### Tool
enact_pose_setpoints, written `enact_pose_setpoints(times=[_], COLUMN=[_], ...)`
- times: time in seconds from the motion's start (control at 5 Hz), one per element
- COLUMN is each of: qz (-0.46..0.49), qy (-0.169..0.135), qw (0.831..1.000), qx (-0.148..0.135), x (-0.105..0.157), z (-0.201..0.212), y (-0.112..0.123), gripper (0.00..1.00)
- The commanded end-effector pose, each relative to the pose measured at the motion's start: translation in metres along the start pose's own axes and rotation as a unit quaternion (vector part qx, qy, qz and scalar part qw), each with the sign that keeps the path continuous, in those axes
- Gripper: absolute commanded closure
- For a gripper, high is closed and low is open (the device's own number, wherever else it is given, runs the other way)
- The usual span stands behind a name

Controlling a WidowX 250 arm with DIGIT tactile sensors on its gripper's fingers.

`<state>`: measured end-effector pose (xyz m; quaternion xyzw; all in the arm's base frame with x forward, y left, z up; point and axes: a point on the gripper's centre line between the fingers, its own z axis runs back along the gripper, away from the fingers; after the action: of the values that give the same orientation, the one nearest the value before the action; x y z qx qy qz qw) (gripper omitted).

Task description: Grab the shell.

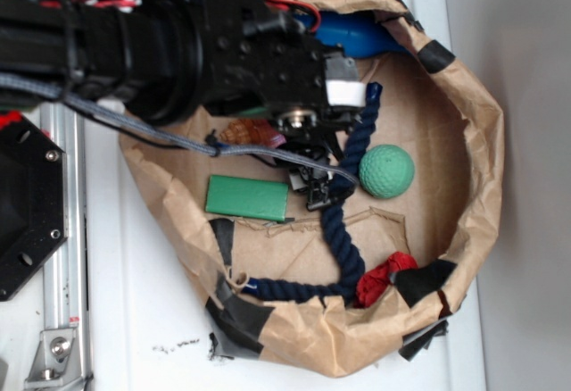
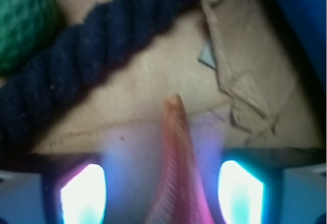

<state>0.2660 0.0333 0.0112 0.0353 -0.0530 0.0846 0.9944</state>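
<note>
In the exterior view, the green block (image 1: 247, 198) lies on the floor of the brown paper bowl (image 1: 473, 123), and just above it the orange-brown shell (image 1: 245, 131) peeks from under the black arm, beside the gripper (image 1: 314, 179). To the right run the navy rope (image 1: 343, 230) and green ball (image 1: 386, 171). In the wrist view the shell (image 2: 176, 173) sits between the parted fingers (image 2: 84, 193), untouched, its long axis running away from the camera, its tapered tip toward the rope (image 2: 87, 55).
</note>
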Motion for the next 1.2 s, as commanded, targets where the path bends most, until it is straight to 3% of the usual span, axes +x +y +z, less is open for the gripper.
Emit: enact_pose_setpoints(times=[0.0,0.8,1.0], qz=[-0.02,-0.034,-0.039], qy=[0.006,0.012,-0.019], qw=[1.0,0.999,0.999], qx=[-0.005,-0.005,-0.031], x=[-0.006,0.007,0.017], z=[-0.001,0.013,0.063], y=[0.006,0.004,-0.006], gripper=[1.0,1.0,1.0])
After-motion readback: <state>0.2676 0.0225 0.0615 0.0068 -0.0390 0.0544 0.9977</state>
